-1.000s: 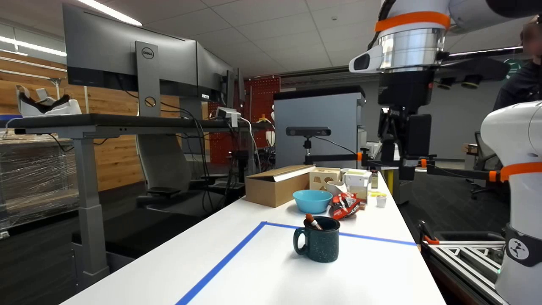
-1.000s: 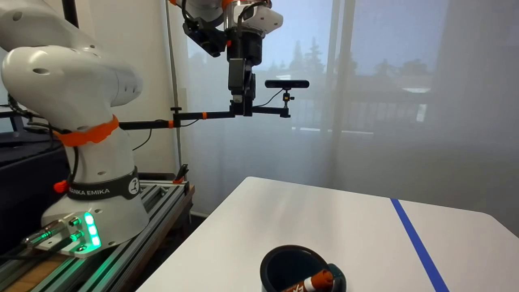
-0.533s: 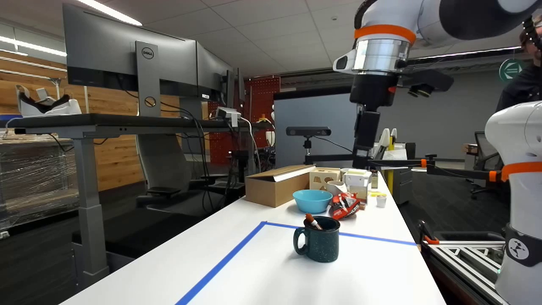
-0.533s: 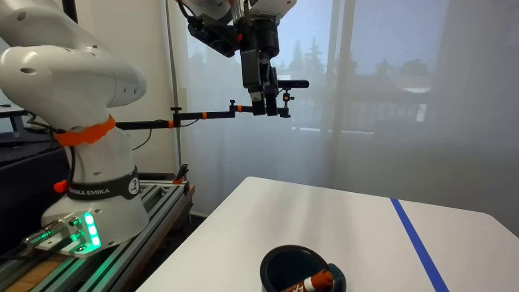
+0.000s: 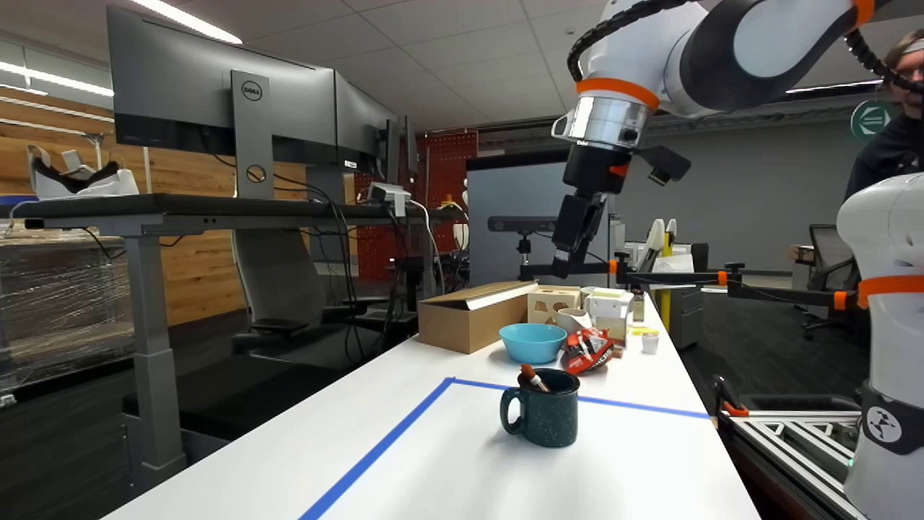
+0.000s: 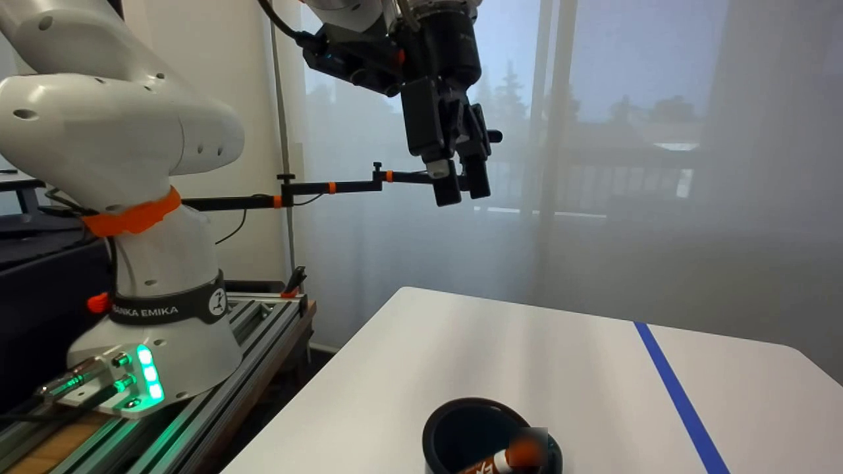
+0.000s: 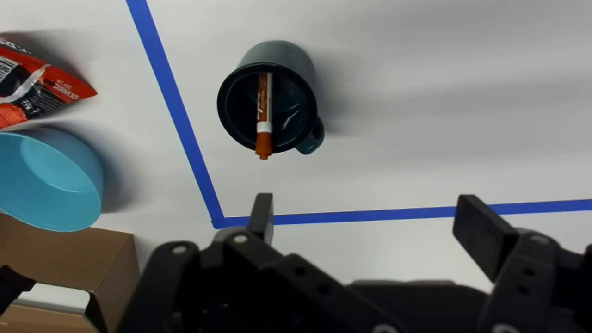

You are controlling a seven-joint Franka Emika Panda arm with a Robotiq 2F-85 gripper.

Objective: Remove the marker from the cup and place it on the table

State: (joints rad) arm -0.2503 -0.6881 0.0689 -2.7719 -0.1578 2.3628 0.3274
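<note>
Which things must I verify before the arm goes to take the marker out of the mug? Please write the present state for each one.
1. End effector open: ok; its fingers stand wide apart.
2. Speckled mug upright on the table: ok.
3. Marker graspable: probably ok; its cap sticks up out of the mug.
4. End effector lined up: not ok; in the wrist view the marker lies outside the gap between the fingers.
5. Blue bowl and red snack bag apart from the mug: ok; both lie beyond the blue tape.
6. Mug heavy enough not to lift along: cannot tell; its weight does not show.
</note>
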